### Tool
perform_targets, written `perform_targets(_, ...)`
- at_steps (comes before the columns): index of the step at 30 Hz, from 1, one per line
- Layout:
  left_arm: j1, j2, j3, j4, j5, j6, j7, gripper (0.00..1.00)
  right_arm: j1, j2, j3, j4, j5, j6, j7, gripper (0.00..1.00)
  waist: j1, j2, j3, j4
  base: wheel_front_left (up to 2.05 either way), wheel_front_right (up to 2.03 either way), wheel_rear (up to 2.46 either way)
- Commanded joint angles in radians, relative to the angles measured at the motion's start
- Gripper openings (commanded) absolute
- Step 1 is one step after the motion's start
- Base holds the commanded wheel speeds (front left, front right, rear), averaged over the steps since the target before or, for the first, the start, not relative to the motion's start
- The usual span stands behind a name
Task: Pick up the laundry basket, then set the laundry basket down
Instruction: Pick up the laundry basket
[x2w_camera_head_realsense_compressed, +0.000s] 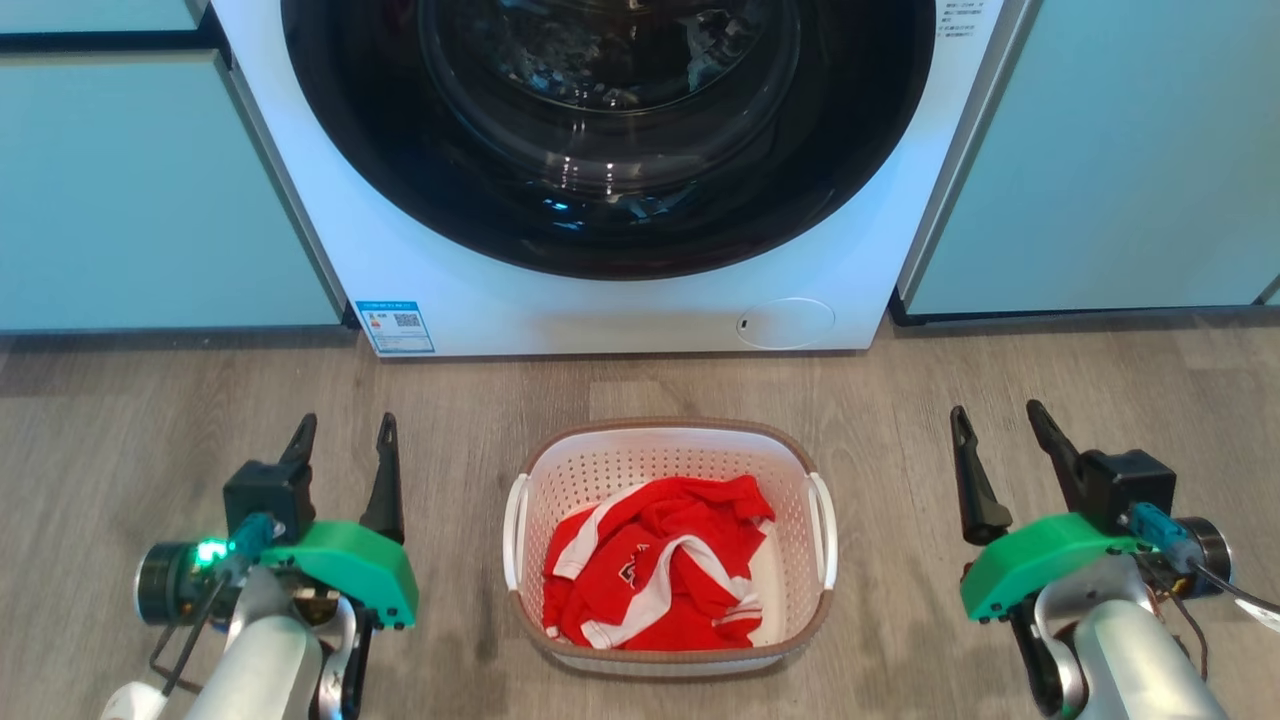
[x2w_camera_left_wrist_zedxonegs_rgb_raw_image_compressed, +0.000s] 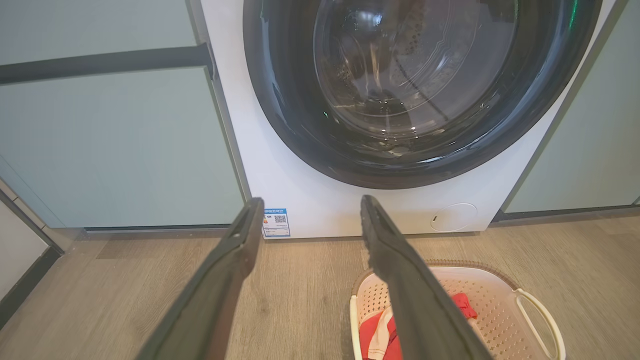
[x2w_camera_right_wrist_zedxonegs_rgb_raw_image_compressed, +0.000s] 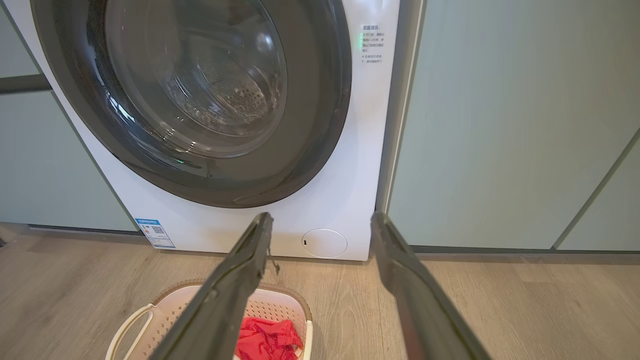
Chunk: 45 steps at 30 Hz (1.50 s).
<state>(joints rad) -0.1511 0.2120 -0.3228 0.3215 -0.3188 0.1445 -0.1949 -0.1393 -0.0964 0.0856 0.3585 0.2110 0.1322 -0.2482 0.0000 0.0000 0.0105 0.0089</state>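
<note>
While the laundry basket (x2w_camera_head_realsense_compressed: 620, 470) sits on the wood floor (x2w_camera_head_realsense_compressed: 150, 420) straight ahead of me, just in front of the washing machine (x2w_camera_head_realsense_compressed: 600, 315) and its closed round door, my arms wait on either side of it. My left gripper (x2w_camera_head_realsense_compressed: 345, 422) is well off to the basket's left, its two long dark fingers spread and holding nothing. My right gripper (x2w_camera_head_realsense_compressed: 997, 410) is well off to the right, also spread and empty.

The basket is white with perforated walls and a brown rim. A crumpled red and white garment (x2w_camera_head_realsense_compressed: 650, 565) lies inside it. One white loop handle (x2w_camera_head_realsense_compressed: 515, 530) faces my left gripper, and a second handle (x2w_camera_head_realsense_compressed: 828, 530) faces my right.

I judge that the lift has not begun and that the step in hand is reaching for the handles. To do it well, I would bring both grippers down and inward together. Each would slip one finger into the gap between a handle and the wall, then press shut on that handle. Both grips should be firm before anything rises. The thin plastic may flex, so I would raise both sides evenly to keep the basket level and the garment inside. I would lift straight up, clear of the machine, and set the basket down flat.
</note>
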Motion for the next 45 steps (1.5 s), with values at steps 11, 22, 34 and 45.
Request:
perform_targets(11, -0.122, 0.024, 0.022, -0.014, -0.01, -0.005, -0.019, 1.0, -0.091, 0.006, 0.026, -0.014, 0.005, -0.002, -0.014, 1.0, 0.0, 0.0, 0.098, -0.01, 0.0, 0.0, 0.0)
perform_targets(22, -0.26, -0.005, 0.011, 0.099, -0.016, -0.053, -0.052, 1.0, -0.188, 0.018, 0.027, 0.03, 0.0, -0.002, -0.014, 1.0, 0.0, 0.0, 0.295, -0.034, 0.0, 0.0, 0.0)
perform_targets(34, -0.424, -0.047, 0.022, 0.281, -0.015, -0.124, -0.066, 1.0, -0.276, 0.032, 0.0, 0.081, -0.014, -0.002, -0.014, 1.0, 0.0, 0.0, 0.494, -0.04, 0.0, 0.0, 0.0)
perform_targets(45, -0.542, -0.08, 0.055, 0.409, 0.019, -0.199, -0.067, 1.0, -0.364, 0.044, 0.002, 0.115, -0.022, -0.002, -0.014, 1.0, 0.0, 0.0, 0.684, -0.043, 0.0, 0.0, 0.0)
